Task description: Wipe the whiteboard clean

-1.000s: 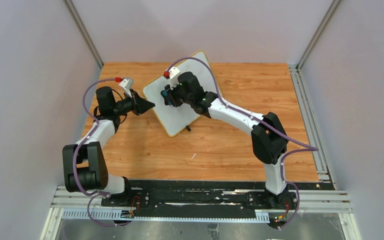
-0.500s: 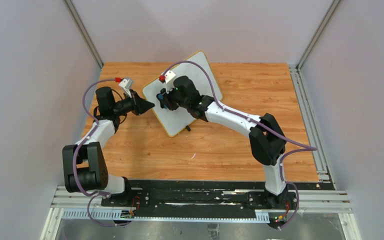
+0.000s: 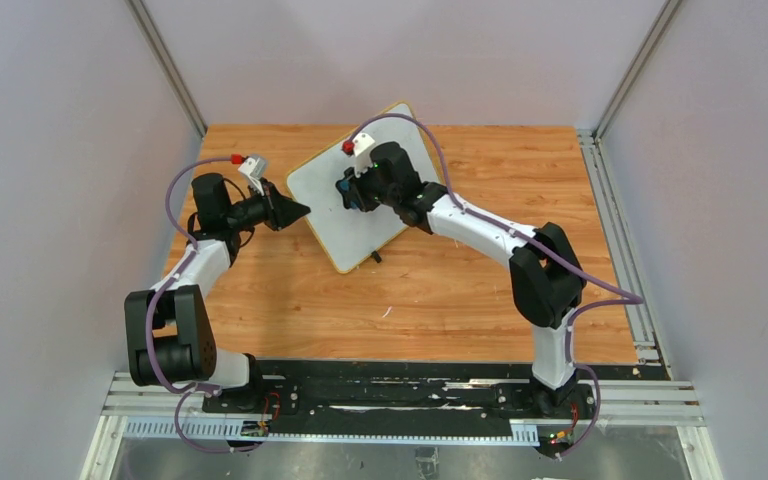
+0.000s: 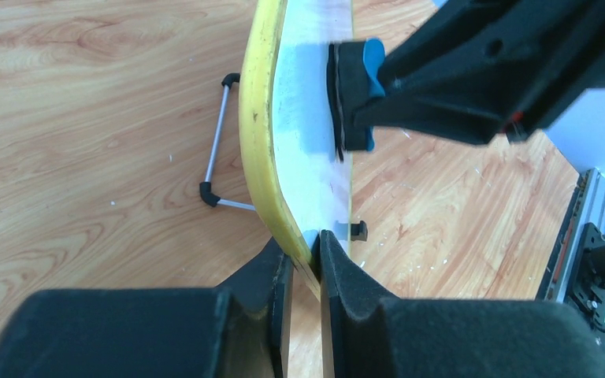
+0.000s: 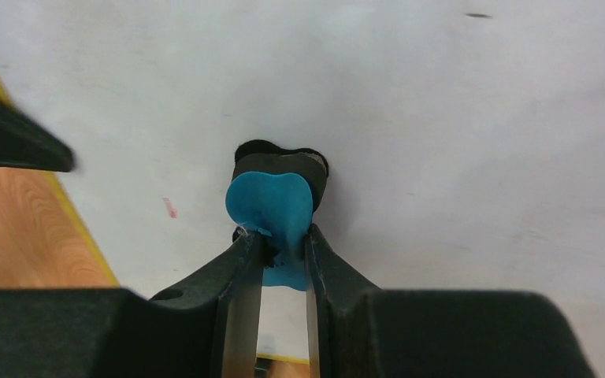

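Note:
The whiteboard (image 3: 345,225), white with a thin yellow rim, lies tilted at the table's far middle. My left gripper (image 3: 303,209) is shut on its left yellow edge (image 4: 261,150); the pads clamp the rim. My right gripper (image 3: 348,190) is shut on the small blue-and-black eraser (image 5: 272,205) and presses its black pad flat against the board face (image 5: 457,118). The eraser also shows in the left wrist view (image 4: 353,94), touching the white surface. A small red mark (image 5: 170,207) remains on the board left of the eraser.
The board's wire stand (image 4: 219,150) with black feet rests on the wooden table (image 3: 430,300) behind the board. A black clip foot (image 3: 376,258) sits at the board's near edge. Grey walls and metal rails enclose the table.
My right gripper swept the eraser left across the board, then back right and slightly farther away. The left gripper and the board have stayed in place.

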`<state>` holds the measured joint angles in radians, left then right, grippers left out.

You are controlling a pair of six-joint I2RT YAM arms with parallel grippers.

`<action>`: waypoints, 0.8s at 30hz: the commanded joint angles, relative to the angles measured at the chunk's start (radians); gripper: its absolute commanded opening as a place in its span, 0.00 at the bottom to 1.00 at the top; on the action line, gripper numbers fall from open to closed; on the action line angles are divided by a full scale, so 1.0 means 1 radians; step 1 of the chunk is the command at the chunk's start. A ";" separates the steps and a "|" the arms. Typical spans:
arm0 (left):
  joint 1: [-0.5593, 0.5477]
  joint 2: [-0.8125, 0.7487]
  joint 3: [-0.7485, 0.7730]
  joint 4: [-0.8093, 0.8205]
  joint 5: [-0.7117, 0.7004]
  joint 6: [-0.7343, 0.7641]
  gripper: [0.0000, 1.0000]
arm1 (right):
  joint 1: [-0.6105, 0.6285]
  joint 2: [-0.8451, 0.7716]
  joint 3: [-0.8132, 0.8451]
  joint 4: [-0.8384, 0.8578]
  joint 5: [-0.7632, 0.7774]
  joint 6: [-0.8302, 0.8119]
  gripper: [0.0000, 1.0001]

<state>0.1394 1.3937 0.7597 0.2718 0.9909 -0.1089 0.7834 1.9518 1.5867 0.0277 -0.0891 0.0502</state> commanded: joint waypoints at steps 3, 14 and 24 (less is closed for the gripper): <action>-0.012 -0.023 0.006 -0.006 0.024 0.090 0.00 | -0.126 -0.011 -0.015 -0.040 0.061 -0.042 0.01; -0.013 -0.026 0.007 -0.006 0.023 0.089 0.00 | -0.084 -0.005 -0.023 -0.020 -0.006 0.012 0.01; -0.013 -0.021 0.006 -0.006 0.021 0.091 0.00 | 0.088 0.021 -0.006 0.006 -0.023 0.051 0.01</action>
<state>0.1390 1.3861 0.7597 0.2642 0.9894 -0.1089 0.7731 1.9411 1.5726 0.0101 -0.0528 0.0593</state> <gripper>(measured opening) 0.176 0.234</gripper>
